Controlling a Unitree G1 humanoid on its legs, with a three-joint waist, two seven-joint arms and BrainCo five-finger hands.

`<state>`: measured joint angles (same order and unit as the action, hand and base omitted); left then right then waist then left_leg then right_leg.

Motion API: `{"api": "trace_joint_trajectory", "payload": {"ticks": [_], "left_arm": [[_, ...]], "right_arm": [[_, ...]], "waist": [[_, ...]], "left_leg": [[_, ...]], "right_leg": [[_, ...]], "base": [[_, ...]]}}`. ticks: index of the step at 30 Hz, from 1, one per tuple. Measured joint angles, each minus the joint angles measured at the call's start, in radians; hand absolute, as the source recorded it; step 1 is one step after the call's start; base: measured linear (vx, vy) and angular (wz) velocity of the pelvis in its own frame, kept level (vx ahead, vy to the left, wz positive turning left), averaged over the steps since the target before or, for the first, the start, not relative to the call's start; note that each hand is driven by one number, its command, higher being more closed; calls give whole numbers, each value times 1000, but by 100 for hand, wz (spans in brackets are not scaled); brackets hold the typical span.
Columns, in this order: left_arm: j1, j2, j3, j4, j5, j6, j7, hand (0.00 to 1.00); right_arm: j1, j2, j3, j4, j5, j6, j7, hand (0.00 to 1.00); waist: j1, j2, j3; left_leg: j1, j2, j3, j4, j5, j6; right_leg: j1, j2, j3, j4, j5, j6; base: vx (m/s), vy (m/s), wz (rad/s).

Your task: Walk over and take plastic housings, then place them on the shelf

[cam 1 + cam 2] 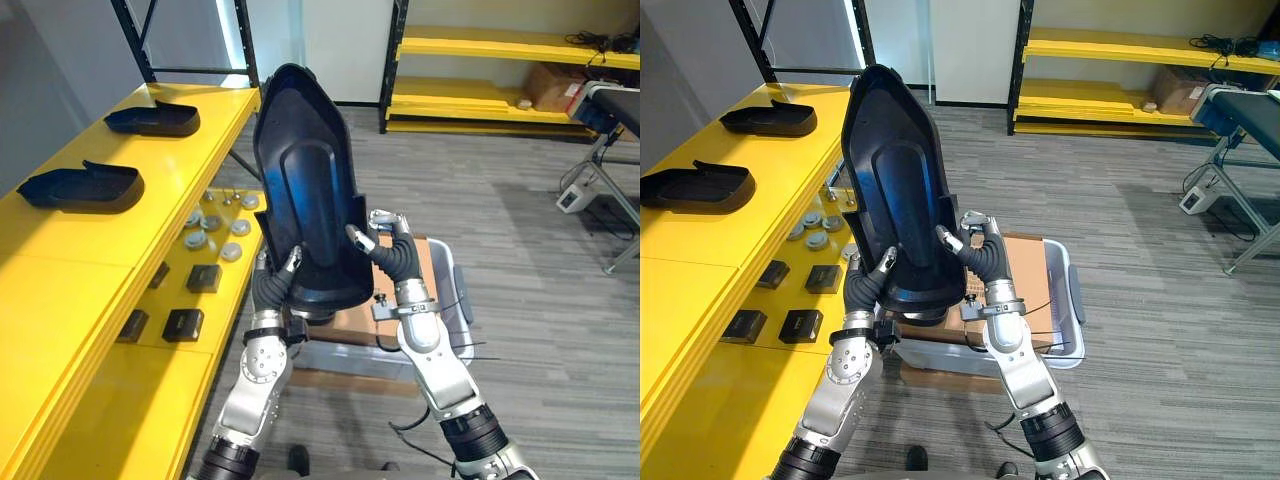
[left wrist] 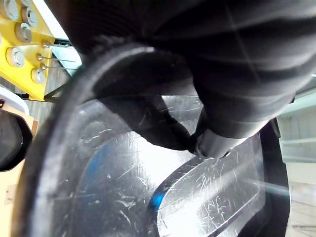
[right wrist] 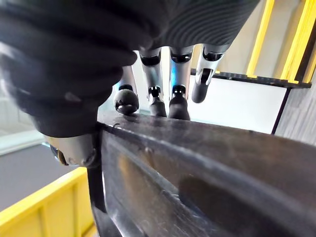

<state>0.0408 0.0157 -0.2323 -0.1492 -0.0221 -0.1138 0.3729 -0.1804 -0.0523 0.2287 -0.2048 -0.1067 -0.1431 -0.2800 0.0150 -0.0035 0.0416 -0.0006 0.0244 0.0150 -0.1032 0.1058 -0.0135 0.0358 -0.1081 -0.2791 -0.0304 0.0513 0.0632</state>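
The tall glossy black plastic housing (image 1: 300, 190) stands upright in the air between both hands, just beside the long yellow shelf (image 1: 70, 270). The left hand (image 1: 272, 288) and right hand (image 1: 393, 255) each clamp its lower rim, thumbs on the inside. 2 more black housings (image 1: 85, 187) lie on the shelf top.

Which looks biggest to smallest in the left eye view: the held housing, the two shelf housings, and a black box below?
1. The held housing, though it is nearest the camera.
2. The nearer shelf housing.
3. The farther shelf housing, slightly smaller, perhaps only from distance.
4. The black box.
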Motion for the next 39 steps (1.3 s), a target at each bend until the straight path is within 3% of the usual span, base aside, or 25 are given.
{"api": "trace_joint_trajectory", "payload": {"ticks": [3, 6, 11, 14, 17, 22, 28, 31, 34, 35, 36, 37, 39], "left_arm": [[81, -2, 115, -41, 32, 0, 10, 100], [150, 3, 198, -84, 34, 0, 41, 100], [187, 2, 226, -179, 33, -11, 40, 100], [188, 1, 233, -208, 29, -28, 24, 100], [215, -1, 245, -236, 20, -31, -2, 100], [255, -2, 240, -237, 1, -42, -43, 100], [271, -2, 236, -235, -8, -45, -74, 100], [283, -2, 234, -235, -9, -48, -92, 100], [285, -2, 212, -235, -17, -49, -92, 100], [289, -3, 195, -233, -21, -48, -90, 100], [289, -3, 183, -232, -30, -48, -90, 100], [289, -6, 182, -229, -31, -49, -90, 100], [286, -12, 142, -184, -36, -49, -91, 100]], "right_arm": [[14, 10, -285, -104, 81, -80, -46, 0], [89, -13, -491, -84, 150, -115, -77, 0], [179, -18, -617, 125, 285, -125, -88, 0], [219, -37, -618, 348, 353, -94, -59, 0], [240, -50, -616, 559, 364, -42, 10, 0], [274, -56, -600, 829, 360, -1, 89, 0], [328, -52, -518, 947, 290, 30, 153, 0], [342, -48, -472, 974, 261, 39, 154, 0], [342, -42, -434, 967, 253, 36, 151, 0], [343, -34, -424, 952, 252, 34, 150, 0], [346, -25, -420, 930, 251, 29, 150, 0], [345, -21, -415, 929, 251, 28, 150, 0], [336, -29, -411, 927, 236, 28, 150, 0]], "waist": [[-2, 0, 0], [-3, 0, 0], [-5, 0, 0], [-5, 2, -1], [-7, 9, -4], [-1, 9, -4], [-1, 6, -2], [-2, 3, 22], [2, 3, 67], [3, 7, 78], [-4, 0, 91], [-2, -4, 102], [-1, 21, 108]], "left_leg": [[4, -2, -4, 0, 0, 0], [4, -5, -10, 0, 0, 0], [0, -4, -14, -1, -4, -5], [-8, -3, -14, -1, -6, -7], [-20, -3, -15, 0, -5, -7], [-24, -4, -30, 0, -5, -7], [-38, -7, -69, 1, -5, -7], [-54, -16, -148, 7, 6, -20], [-132, -51, -284, 46, 15, -27], [-174, -44, -246, 47, -4, 0], [-199, -34, -134, 60, -38, 53], [-221, -17, -32, 72, -47, 67], [-234, 74, 352, 151, -57, 82]], "right_leg": [[6, -2, -4, 0, -2, 3], [9, -3, -11, 0, -4, 3], [9, -4, -15, -2, -12, 3], [2, -3, -16, -5, -11, 2], [-8, -3, -17, -7, -10, 3], [-4, -2, -28, -7, -4, 4], [9, -4, -69, -2, -19, 7], [10, -14, -148, 55, -61, 8], [0, -48, -316, 154, -128, 10], [0, -66, -405, 174, -142, 11], [12, -87, -489, 170, -143, 13], [19, -100, -523, 175, -144, 14], [73, -129, -641, 205, -162, 43]], "base": [[0, -5, 5], [1, -1, 7], [0, 0, 0], [0, 0, 0], [0, 0, 0], [32, -14, 7], [6, -14, 22], [-11, -37, 81], [-41, -43, 170], [-39, -11, 204], [-15, 8, 205], [7, 49, 192], [92, 147, 162]]}}
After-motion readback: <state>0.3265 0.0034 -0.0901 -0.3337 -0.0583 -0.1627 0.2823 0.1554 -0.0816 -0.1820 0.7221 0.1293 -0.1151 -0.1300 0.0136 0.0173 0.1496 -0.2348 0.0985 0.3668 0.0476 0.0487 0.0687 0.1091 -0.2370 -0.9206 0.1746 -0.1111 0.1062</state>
